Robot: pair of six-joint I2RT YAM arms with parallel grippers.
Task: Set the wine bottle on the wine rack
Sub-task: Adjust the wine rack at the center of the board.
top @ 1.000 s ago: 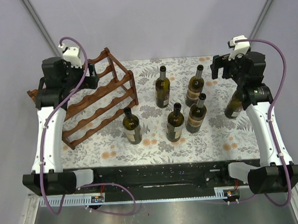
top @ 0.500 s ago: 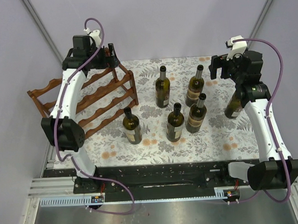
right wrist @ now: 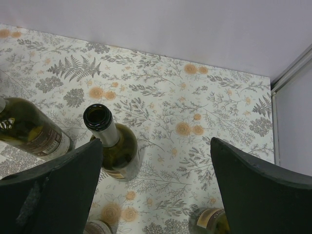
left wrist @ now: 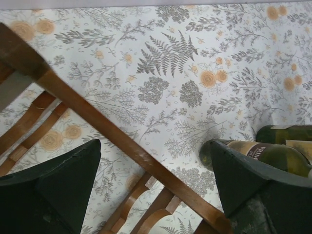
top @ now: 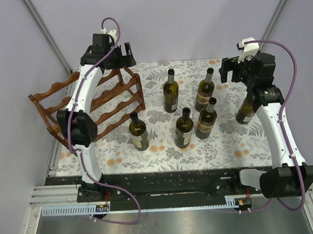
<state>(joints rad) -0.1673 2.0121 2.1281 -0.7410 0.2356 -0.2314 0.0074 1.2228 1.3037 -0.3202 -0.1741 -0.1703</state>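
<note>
- The wine rack (top: 100, 101) stands on the left part of the worktop (top: 226, 145). Its scalloped rails show as bare wood on every tier.
- Six wine bottles stand upright on the worktop, all to the right of the rack.
- The near-left bottle (top: 138, 132) is just beside the rack's near right foot.
- The far-left bottle (top: 170, 92) and far-right bottle (top: 204, 93) stand farther back.
- The middle bottle (top: 184, 128) and its neighbour bottle (top: 205, 122) stand close together.
- The edge bottle (top: 244, 110) is partly hidden behind the right arm.
- In the right wrist view one bottle's mouth is open. What the dark glass holds cannot be told.
- The left gripper (top: 123, 55) hangs with its jaws wide apart, gripping nothing, above the rack's far right corner. In its wrist view a rack rail (left wrist: 97, 122) crosses below between the fingers.
- The right gripper (top: 227, 70) also has its jaws apart and grips nothing, high over the far right of the worktop.
- A second ago the left arm was higher over the rack's left half. Now it stretches down and away, with its gripper farther to the right.
- The right arm, the rack and the bottles sit as they did then.
</note>
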